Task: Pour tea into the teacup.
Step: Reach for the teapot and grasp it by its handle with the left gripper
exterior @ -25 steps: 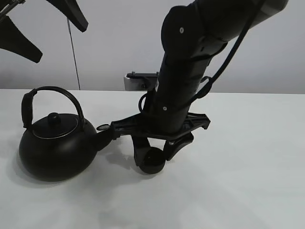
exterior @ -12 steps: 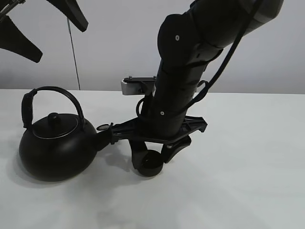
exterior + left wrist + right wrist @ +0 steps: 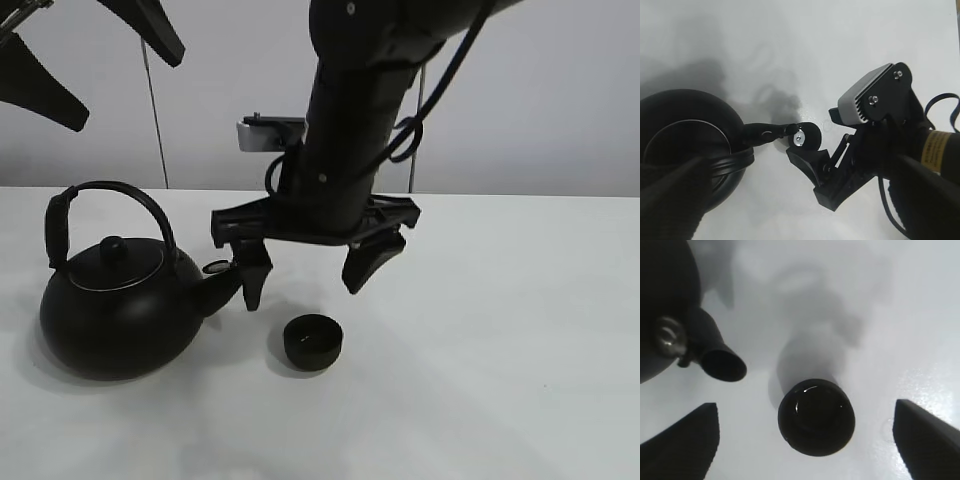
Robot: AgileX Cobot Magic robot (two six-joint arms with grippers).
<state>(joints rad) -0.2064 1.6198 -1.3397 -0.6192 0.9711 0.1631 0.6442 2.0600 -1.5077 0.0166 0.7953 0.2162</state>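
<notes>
Two tools are hanging over the white tabletop (image 3: 520,360), and neither is gripping anything. The right tool (image 3: 302,297) is hovering directly above the teacup (image 3: 312,341) with its jaws spread wide, one finger to either side of the cup and both clear of it. The right wrist view is looking straight down on the cup's round rim, which is lying between the two dark fingers (image 3: 685,447).

The teacup is sitting upright on the tabletop near the middle of the high view, just beside the kettle (image 3: 105,315) but apart from it. A few small glints are showing inside its dark bowl, though whether liquid is lying there cannot be told.

The kettle is standing upright to the left of the cup in the high view, with its lid on and its arched handle (image 3: 120,186) raised. Its spout (image 3: 222,288) is pointing toward the cup without reaching over it. The right tool's finger on the kettle side is hanging close beside the spout tip, and contact between them cannot be judged.

The left tool (image 3: 130,92) is hanging high at the left edge of the high view, above the kettle, with its two black fingers parted and empty.
</notes>
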